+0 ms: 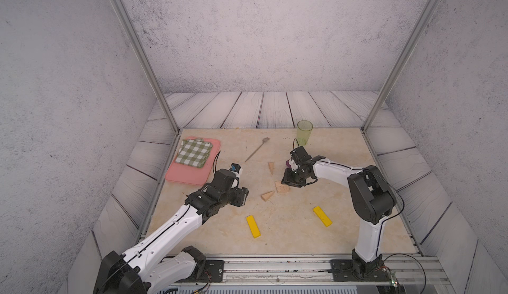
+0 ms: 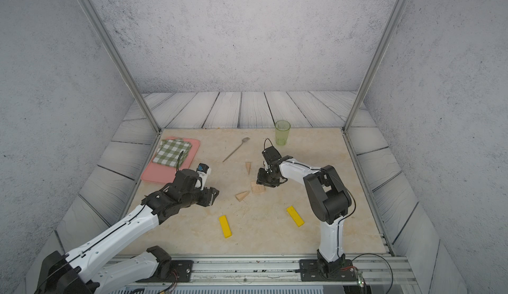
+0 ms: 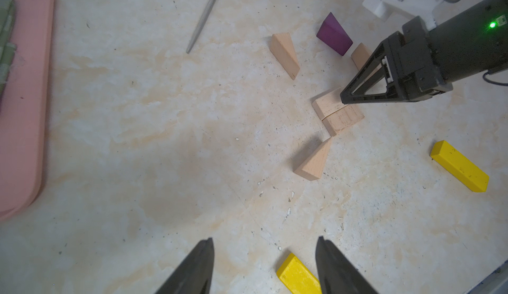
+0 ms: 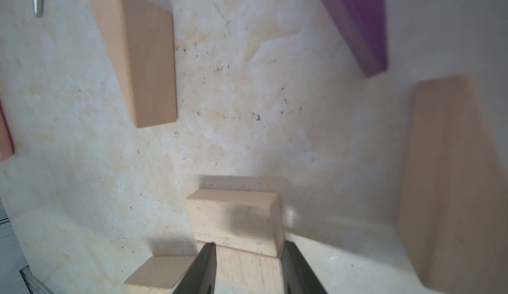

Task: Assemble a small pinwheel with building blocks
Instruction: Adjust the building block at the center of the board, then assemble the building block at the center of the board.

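**Step: square up hub.**

1. Fingers (image 4: 203, 268) of the right gripper (image 4: 248, 242) were clamped on a pale wooden rectangular block (image 4: 247, 272), which filled the gap between them and lay flat on the table. This block = ref. landmark.
2. A second pale wooden rectangular block (image 4: 233, 218) touched the ref. block along one long side. The ends appeared slightly offset, so the hub of the pinwheel was prob. not yet square.
3. Rec. action: slide the ref. block w/o lifting until the ends sit flush, then open wide and retract straight up.
4. Caution: one pale wooden triangular wedge (image 1: 268, 196) sat just beside the ref. block on the left-arm side, so keep the fingers off it.
5. A second wedge (image 1: 271, 167), a third wedge (image 4: 453, 182) and the purple triangular wedge (image 3: 334, 35) lay beyond the ref. block.
6. Two flat yellow bars (image 1: 253, 226) (image 1: 322, 216) lay nearer the robot base than the ref. block, apart from each other.
7. The left gripper (image 3: 265, 251) was spread open, empty, well apart from the ref. block.
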`<move>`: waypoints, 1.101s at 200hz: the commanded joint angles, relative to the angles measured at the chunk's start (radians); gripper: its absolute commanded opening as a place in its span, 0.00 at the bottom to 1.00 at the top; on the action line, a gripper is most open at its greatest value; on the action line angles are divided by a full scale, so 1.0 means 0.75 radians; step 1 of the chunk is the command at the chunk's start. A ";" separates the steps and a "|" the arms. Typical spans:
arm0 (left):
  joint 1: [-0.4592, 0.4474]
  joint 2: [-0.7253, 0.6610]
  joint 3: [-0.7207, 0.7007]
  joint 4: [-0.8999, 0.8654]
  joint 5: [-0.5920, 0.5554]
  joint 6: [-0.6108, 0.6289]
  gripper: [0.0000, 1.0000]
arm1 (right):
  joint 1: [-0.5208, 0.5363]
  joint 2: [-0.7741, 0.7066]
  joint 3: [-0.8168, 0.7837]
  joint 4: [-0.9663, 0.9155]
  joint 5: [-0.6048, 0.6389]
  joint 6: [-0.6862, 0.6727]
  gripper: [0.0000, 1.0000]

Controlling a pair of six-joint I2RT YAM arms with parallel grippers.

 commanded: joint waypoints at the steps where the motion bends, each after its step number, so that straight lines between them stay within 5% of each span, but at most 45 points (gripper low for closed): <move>1: 0.010 -0.009 -0.022 0.009 0.006 -0.017 0.65 | 0.002 0.054 0.012 0.004 -0.022 0.010 0.43; 105: 0.013 0.019 -0.007 0.008 -0.015 -0.007 0.65 | 0.000 -0.030 0.048 -0.102 0.067 -0.039 0.44; 155: 0.043 0.252 0.218 -0.121 -0.025 0.090 0.66 | -0.003 -0.149 0.196 -0.292 0.190 -0.178 0.46; 183: 0.062 0.349 0.354 -0.230 -0.019 0.087 0.65 | 0.002 -0.038 0.422 -0.484 0.245 -0.298 0.48; 220: 0.068 0.256 0.259 -0.183 -0.015 0.005 0.65 | 0.039 0.189 0.699 -0.617 0.288 -0.382 0.52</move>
